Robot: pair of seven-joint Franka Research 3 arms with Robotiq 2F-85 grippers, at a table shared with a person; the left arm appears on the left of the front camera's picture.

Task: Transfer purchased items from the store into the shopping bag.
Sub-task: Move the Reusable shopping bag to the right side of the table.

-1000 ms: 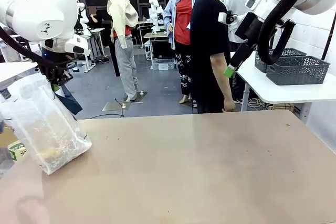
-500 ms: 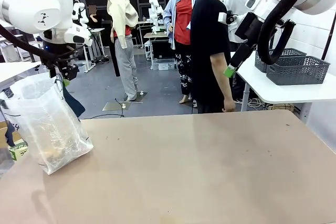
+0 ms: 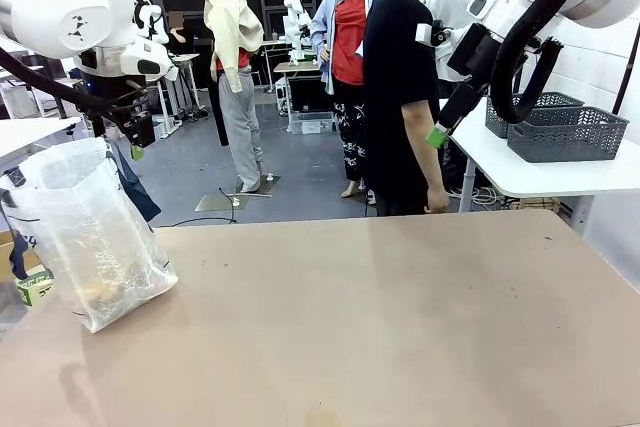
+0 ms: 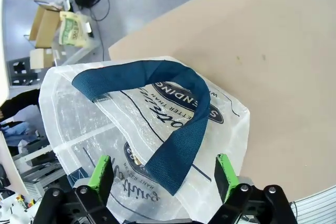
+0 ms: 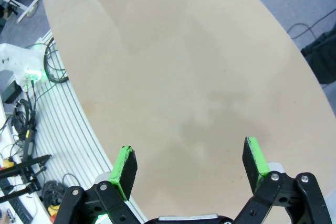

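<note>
The shopping bag (image 3: 85, 232), clear plastic, stands by itself at the table's left edge. Yellowish purchased items (image 3: 100, 290) lie dimly visible at its bottom. My left gripper (image 3: 135, 137) hangs open just above and right of the bag's mouth, touching nothing. In the left wrist view the bag (image 4: 94, 124) lies below my open left gripper (image 4: 163, 174), its navy strap (image 4: 173, 129) draped loose across the printed logo. My right gripper (image 3: 440, 132) hangs open high at the far right. In the right wrist view my right gripper (image 5: 191, 163) is open over bare table.
Two dark grey openwork baskets (image 3: 565, 132) stand on a white side table at the right; I cannot tell whether either is the store. A person in black (image 3: 400, 87) stands at the far edge. A small green-and-white box (image 3: 33, 285) lies off the table's left side.
My left gripper has opened, let go of the bag's strap and risen up and to the right. The bag has settled upright. The right arm has not moved.
</note>
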